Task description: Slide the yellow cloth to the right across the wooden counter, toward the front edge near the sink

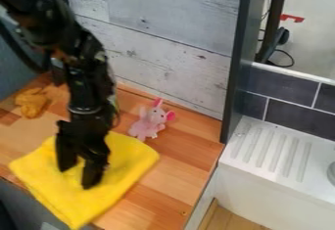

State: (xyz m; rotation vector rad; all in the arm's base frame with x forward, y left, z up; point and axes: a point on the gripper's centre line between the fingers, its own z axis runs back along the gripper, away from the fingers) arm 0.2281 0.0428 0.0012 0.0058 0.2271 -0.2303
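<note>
The black gripper (78, 175) hangs over the left part of a folded yellow cloth (128, 168), its two fingers spread, with yellow fabric visible between them. Whether the tips touch the cloth is hard to tell. The cloth lies on the wooden counter and reaches past its front edge. Right of the arm, just behind the cloth, is a pink plush toy (150, 123) with brighter pink ears. A crumpled orange-yellow item (31, 102) rests at the counter's left, behind the gripper.
A pale wood-plank wall (163, 43) stands behind the counter (186, 150). A dark upright post (237, 62) rises at the counter's right back corner. Farther right are a white ridged drainboard (275, 155) and dark tiles (288, 84).
</note>
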